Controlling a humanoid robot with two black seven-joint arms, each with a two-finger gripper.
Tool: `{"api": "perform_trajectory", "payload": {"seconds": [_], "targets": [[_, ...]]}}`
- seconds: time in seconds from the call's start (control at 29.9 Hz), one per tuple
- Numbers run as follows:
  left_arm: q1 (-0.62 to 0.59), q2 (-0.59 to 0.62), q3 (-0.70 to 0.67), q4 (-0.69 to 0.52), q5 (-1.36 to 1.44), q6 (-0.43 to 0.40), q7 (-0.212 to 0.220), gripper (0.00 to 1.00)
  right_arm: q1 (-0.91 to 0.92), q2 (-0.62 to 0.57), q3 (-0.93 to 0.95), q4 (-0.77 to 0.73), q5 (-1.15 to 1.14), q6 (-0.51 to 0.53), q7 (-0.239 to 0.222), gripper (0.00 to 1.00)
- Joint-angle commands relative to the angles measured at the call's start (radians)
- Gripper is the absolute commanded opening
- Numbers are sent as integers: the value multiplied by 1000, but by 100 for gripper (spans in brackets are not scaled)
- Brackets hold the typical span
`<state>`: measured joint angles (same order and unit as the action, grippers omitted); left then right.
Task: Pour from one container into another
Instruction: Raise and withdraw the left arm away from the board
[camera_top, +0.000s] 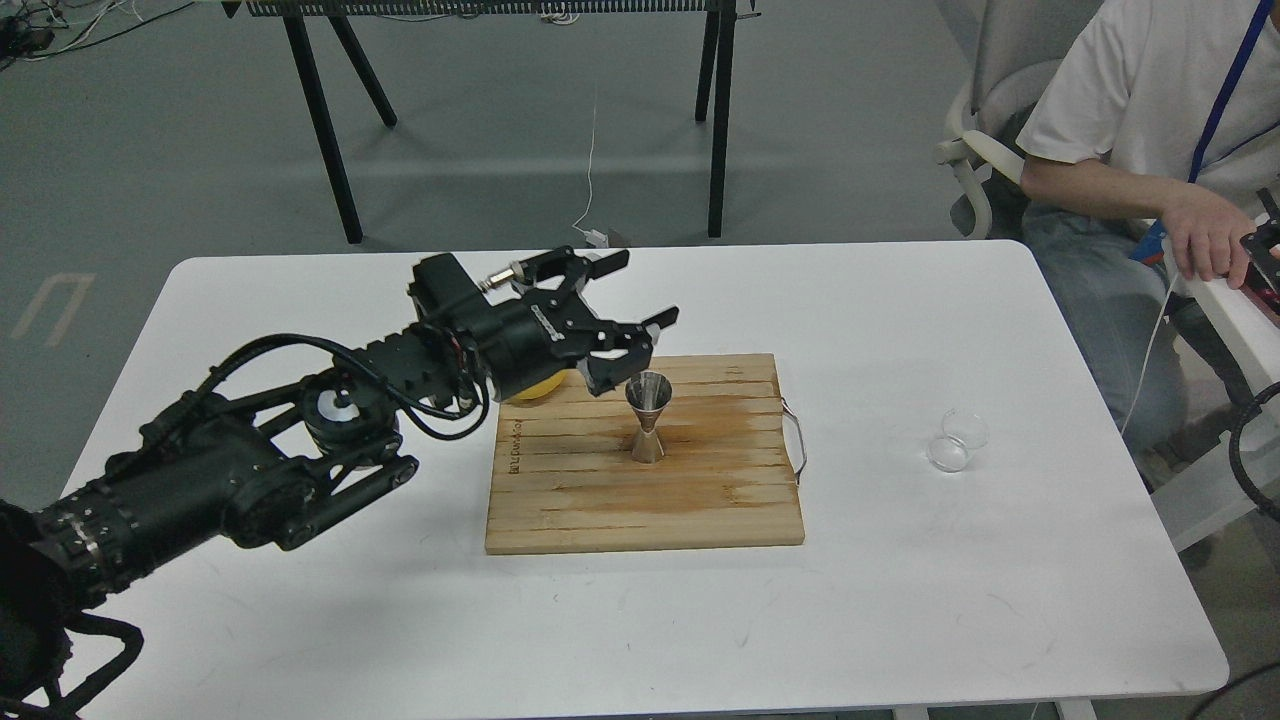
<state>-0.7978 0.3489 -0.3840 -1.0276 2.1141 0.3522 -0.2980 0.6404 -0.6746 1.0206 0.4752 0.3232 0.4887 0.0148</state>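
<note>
Here, a wooden cutting board is seen lying flat near the middle of a white table, with a thin metal handle at its right edge. A steel jigger is stood upright on the board's upper half, its open upper cone facing up. The left arm is brought in from the lower left, and the left gripper is held above the board's upper left corner, just beside the jigger's rim, with its two black fingers spread wide apart and nothing gripped between them. A yellow lemon is partly hidden beneath the gripper's body, only a sliver of it being shown at the board's left corner. The clear glass cup is set on the bare tabletop well to the right of the board, far apart from the jigger. The right gripper is not shown in the view. A seated person in a white shirt is seen beyond the table's right end.
</note>
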Motion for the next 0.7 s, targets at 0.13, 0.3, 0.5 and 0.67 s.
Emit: {"api": "perform_trajectory", "payload": {"seconds": [0.13,0.3,0.5,0.67], "targets": [[-14,81,-217,-11,-469,-82,-55,84,-16,-6,3,-9,-1,0,5,100],[-17,78,-340,-8,-929,-196,-59,87,-47,-19,3,-7,0,0,7,100],[0,61,-464,-3,-1451,-238,-61,99,-142,-19,4,34,46,0,1,100],[40,62,-466,6,-1810,-407,-58,100,-278,-19,4,172,171,0,2,100]]}}
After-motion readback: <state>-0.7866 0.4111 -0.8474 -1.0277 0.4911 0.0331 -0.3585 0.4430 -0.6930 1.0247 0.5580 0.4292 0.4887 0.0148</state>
